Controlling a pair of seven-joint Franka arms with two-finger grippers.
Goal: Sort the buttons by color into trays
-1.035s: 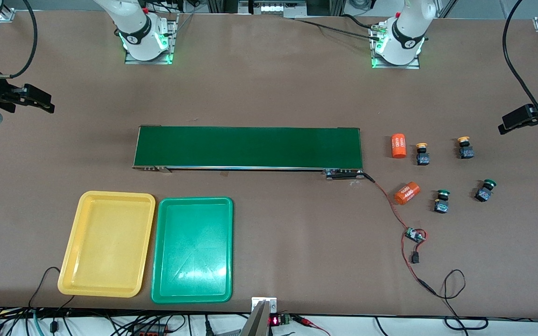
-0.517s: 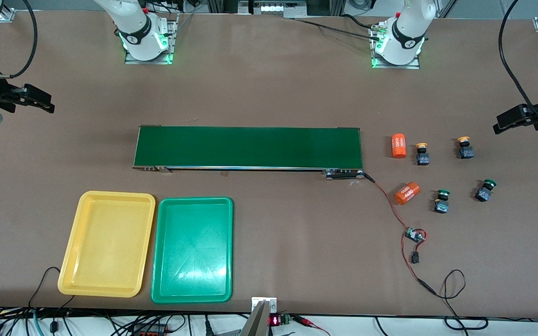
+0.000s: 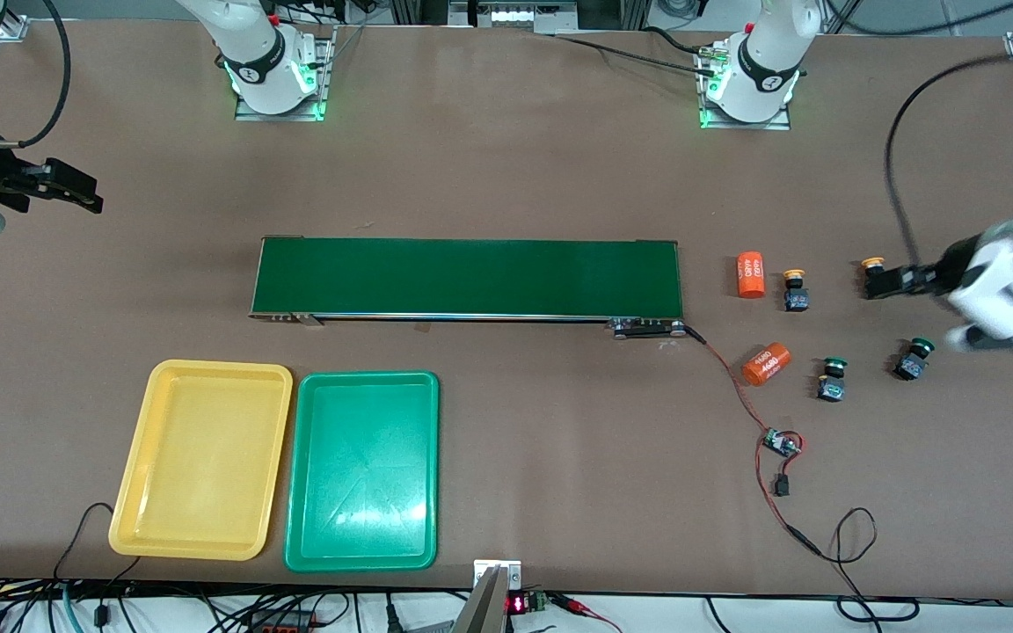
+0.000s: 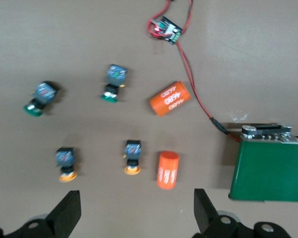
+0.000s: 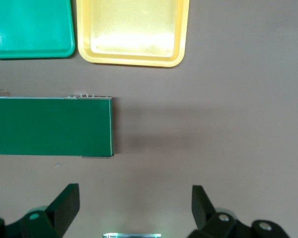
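Observation:
Four buttons stand toward the left arm's end of the table. Two have yellow caps [image 3: 794, 290] [image 3: 872, 263] and two have green caps [image 3: 832, 378] [image 3: 913, 359]. My left gripper [image 3: 881, 283] hangs open over the yellow button closest to that end and hides its black body. In the left wrist view the left gripper [image 4: 136, 214] holds nothing, with both yellow caps [image 4: 133, 169] [image 4: 66, 175] just off its fingertips [image 4: 67, 213]. The yellow tray [image 3: 203, 457] and the green tray [image 3: 361, 470] lie side by side, nearer the front camera. My right gripper [image 3: 76, 189] waits open at the right arm's end.
A long dark-green conveyor belt [image 3: 467, 277] lies across the middle of the table. Two orange cylinders marked 4680 [image 3: 749, 274] [image 3: 767, 364] lie between the belt and the buttons. A red wire with a small circuit board [image 3: 779, 442] trails from the belt's end.
The left arm has swung in from the table's edge and come down over the buttons, its gripper still open. The right arm has not moved.

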